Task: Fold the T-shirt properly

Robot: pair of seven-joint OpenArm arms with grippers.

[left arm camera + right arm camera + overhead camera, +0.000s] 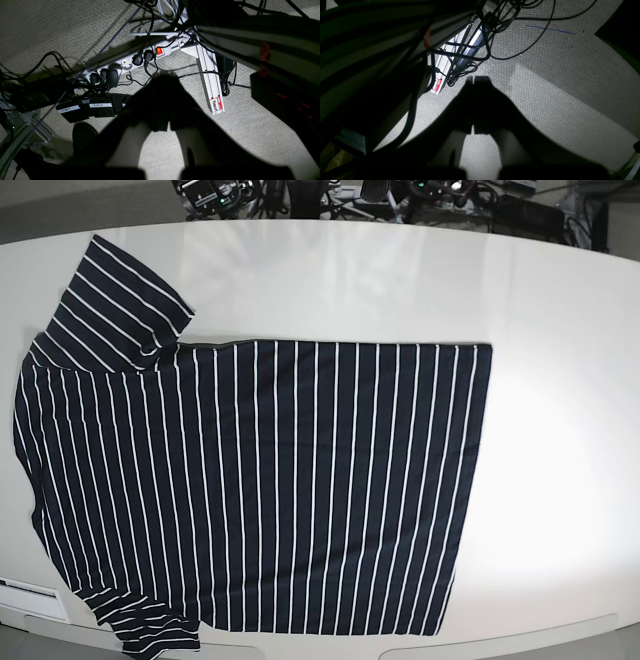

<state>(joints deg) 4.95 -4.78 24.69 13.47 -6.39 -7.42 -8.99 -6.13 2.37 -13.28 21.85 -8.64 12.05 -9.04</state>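
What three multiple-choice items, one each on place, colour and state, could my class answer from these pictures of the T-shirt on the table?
1. Where does the T-shirt lie?
A. spread on the white table
B. on the carpet
C. in a basket

2. What colour are its stripes?
A. red
B. white
C. yellow

3. What state is the T-shirt in?
A. rolled up
B. folded in half
C. spread flat, not yet folded

Key: 1 A, the base view shows it on the tabletop. 2 B, thin white lines cross the dark cloth. 3 C, body and both sleeves lie open.

base: overhead, table (560, 330) | 2 wrists: floor-facing, share carpet (250, 140)
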